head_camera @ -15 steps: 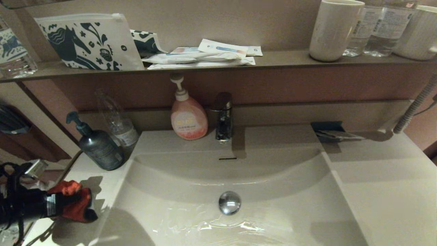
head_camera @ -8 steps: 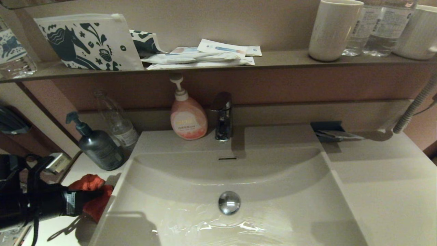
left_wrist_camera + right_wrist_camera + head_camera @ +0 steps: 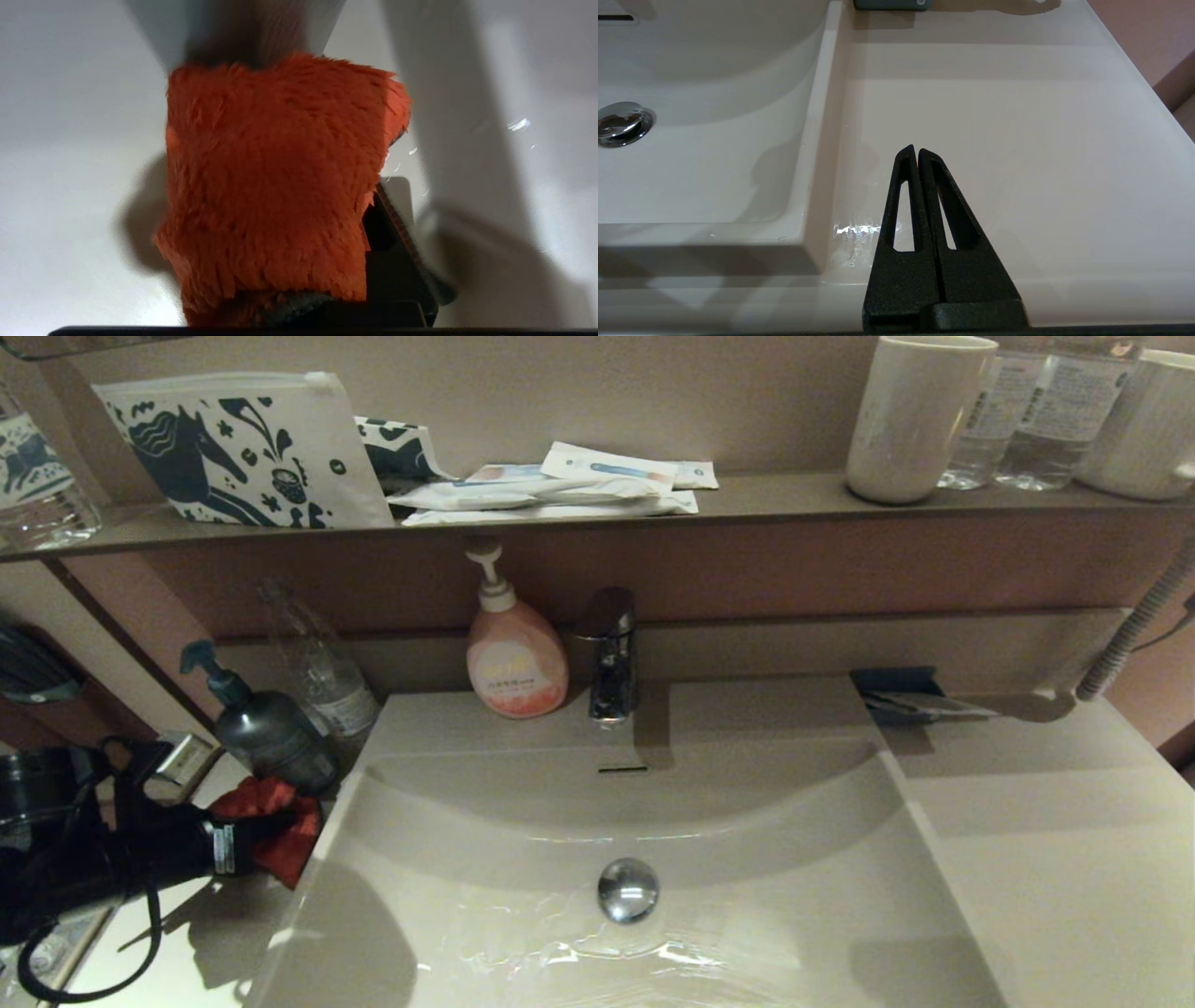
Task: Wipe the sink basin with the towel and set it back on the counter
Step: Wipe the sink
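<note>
Towel [image 3: 275,826] bunched in the left gripper [image 3: 266,835], fingers clamped on it and pressed down on the bench [image 3: 1055,859], just outside the left rim of the sink basin [image 3: 747,821] — held low, by the look of it, so the cloth can wipe the bench. Dark pump bottle [image 3: 271,733] stands just behind the towel, tight room there; basin itself lies open around the drain stopper [image 3: 628,889]. Right gripper [image 3: 916,151] parked over the bench right of the basin, fingers together.

Counter [image 3: 1055,859]: pink soap bottle [image 3: 515,658], dark pump bottle [image 3: 271,733].
</note>
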Tool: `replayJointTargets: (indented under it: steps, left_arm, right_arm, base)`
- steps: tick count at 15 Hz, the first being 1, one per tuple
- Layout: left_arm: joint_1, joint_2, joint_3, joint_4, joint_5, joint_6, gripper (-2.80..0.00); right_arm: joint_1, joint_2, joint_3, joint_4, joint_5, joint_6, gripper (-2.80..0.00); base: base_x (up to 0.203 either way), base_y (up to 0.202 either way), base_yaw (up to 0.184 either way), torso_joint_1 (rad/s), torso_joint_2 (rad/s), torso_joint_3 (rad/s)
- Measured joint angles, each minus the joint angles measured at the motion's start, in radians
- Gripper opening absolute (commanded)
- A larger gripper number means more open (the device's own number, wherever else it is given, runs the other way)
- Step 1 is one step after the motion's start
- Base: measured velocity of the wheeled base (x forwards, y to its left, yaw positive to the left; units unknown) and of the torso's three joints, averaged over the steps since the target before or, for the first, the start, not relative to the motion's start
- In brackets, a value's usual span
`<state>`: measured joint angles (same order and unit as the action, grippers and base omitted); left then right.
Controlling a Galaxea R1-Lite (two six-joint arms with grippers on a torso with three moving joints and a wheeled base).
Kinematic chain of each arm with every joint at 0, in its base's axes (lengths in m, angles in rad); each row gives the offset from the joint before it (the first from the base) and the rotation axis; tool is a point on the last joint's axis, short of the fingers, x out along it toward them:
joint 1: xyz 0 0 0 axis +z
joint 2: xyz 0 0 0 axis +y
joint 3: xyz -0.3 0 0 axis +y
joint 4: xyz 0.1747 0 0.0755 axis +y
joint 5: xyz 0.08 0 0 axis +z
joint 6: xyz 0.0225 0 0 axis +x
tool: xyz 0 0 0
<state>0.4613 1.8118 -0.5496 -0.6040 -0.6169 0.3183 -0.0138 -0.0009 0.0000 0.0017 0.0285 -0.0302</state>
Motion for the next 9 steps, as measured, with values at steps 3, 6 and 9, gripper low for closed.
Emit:
replayJointTargets:
  steps: [3, 6, 9]
  left_arm:
    - [0.054, 0.043, 0.020, -0.003, -0.010, 0.006, -2.80]
    - [0.114, 0.039, 0.090, -0.009, -0.009, 0.048, -2.80]
    - [0.159, 0.002, 0.189, -0.011, -0.006, 0.073, -2.80]
  right_arm:
    - [0.000, 0.000, 0.000, 0.000, 0.000, 0.000, -2.80]
    - [0.000, 0.000, 0.000, 0.000, 0.000, 0.000, -2.80]
    - [0.000, 0.000, 0.000, 0.000, 0.000, 0.000, -2.80]
  base:
    - [0.000, 0.000, 0.000, 0.000, 0.00, 0.000]
    - [0.000, 0.000, 0.000, 0.000, 0.00, 0.000]
    - [0.000, 0.000, 0.000, 0.000, 0.00, 0.000]
